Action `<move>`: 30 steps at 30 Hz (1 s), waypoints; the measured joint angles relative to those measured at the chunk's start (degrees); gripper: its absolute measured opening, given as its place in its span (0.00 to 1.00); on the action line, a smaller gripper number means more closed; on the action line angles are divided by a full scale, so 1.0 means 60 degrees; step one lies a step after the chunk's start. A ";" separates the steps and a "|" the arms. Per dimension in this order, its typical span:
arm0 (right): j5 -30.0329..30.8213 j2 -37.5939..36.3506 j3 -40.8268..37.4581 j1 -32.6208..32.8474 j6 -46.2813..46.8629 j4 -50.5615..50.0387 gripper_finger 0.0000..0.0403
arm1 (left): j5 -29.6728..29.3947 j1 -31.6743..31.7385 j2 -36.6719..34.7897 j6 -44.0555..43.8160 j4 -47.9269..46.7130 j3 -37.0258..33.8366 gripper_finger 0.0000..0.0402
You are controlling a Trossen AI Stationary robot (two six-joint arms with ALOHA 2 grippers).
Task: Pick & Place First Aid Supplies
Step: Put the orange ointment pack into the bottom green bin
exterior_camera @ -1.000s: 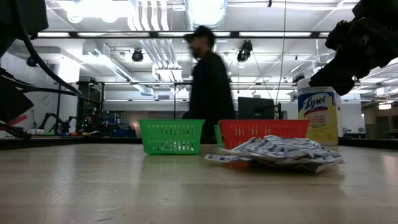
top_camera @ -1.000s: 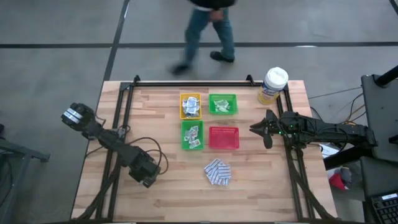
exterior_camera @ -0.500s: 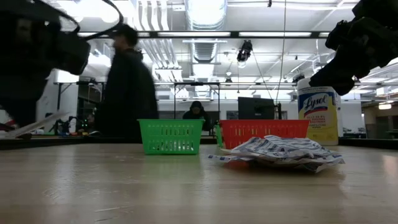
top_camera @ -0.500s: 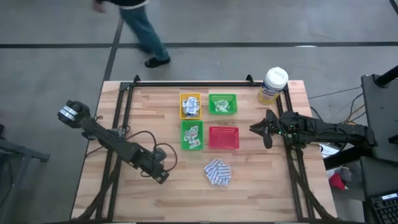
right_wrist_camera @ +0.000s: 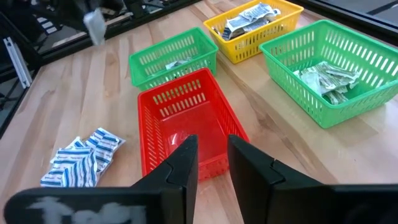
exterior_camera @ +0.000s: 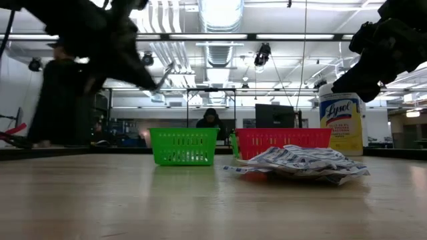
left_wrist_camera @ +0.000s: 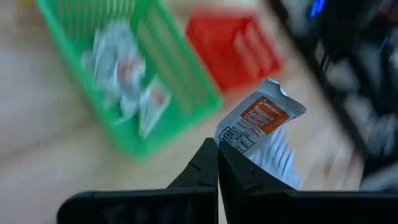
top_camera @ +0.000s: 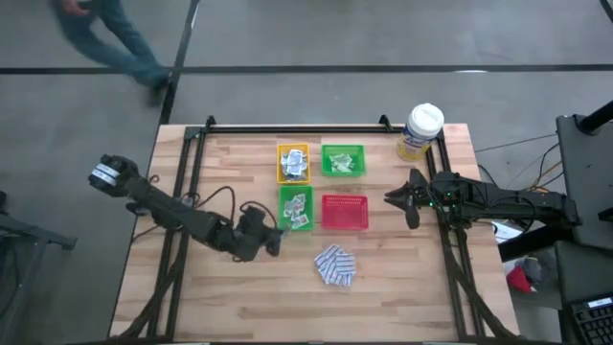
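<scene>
My left gripper (top_camera: 272, 236) hovers just left of the near green tray (top_camera: 296, 209), shut on a small white sachet (left_wrist_camera: 260, 119) with an orange label. In the low view, this gripper (exterior_camera: 155, 81) is high above the table. A pile of blue-and-white pads (top_camera: 335, 265) lies flat on the wood near the red tray (top_camera: 344, 212). More sachets lie in the yellow tray (top_camera: 293, 161), and pale strips lie in the far green tray (top_camera: 343, 159). My right gripper (top_camera: 402, 199) waits open above the table, right of the red tray. My left gripper pinches the sachet's lower edge (left_wrist_camera: 227, 140) between its two fingertips. The rest of the sachet sticks out past the fingertips. It is lifted clear of the table, over the wood beside the near green tray (left_wrist_camera: 155, 81).
A yellow canister with a white lid (top_camera: 420, 131) stands at the far right corner. The four trays cluster at the table's far middle. Bare wood lies along the near edge and the left side. A person walks on the floor beyond the far left corner.
My left gripper has risen and swung from the near left part of the table toward the near green tray. It has tipped up from pointing steeply down and has kept the sachet pinched. The person behind the table has walked off toward the left.
</scene>
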 joint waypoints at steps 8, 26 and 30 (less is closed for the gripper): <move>0.0000 0.0000 0.0000 0.0000 0.0000 0.0000 0.17 | -0.0703 0.1285 0.0007 -0.0036 0.1684 0.0221 0.00; 0.0000 0.0000 0.0000 -0.0002 0.0000 0.0002 0.21 | -0.0623 0.2780 0.0066 -0.0600 0.0772 0.1109 0.00; 0.0002 0.0000 0.0000 0.0000 -0.0002 0.0000 0.21 | -0.0658 0.2780 0.0066 -0.0600 0.0796 0.1105 0.00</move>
